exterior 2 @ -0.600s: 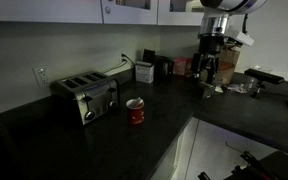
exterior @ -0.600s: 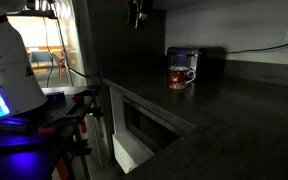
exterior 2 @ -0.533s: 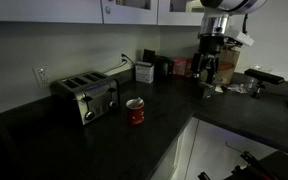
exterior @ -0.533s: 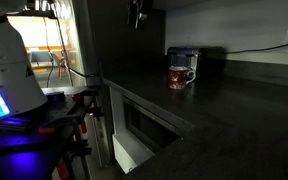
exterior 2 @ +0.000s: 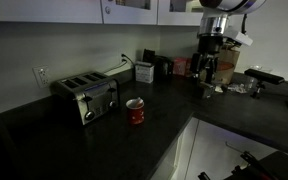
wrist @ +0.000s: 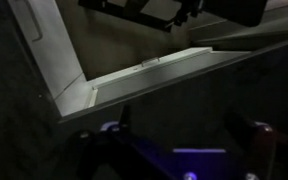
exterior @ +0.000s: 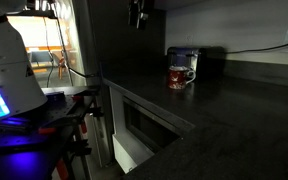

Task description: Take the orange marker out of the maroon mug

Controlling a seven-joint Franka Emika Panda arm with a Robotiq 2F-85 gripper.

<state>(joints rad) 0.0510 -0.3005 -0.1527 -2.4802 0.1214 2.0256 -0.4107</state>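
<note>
Mug stands on counter, toaster beside it

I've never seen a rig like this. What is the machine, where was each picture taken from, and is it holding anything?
It is one robot arm ending in a two-fingered gripper. Two pictures come from cameras standing in the room, looking at a dark kitchen counter from different places. The third comes from a camera on the arm's wrist: it looks down past the fingers, which stand apart and hold nothing. On the counter a maroon mug stands near a toaster. The gripper hangs well apart from the mug. The marker is too small and dim to make out.
</note>
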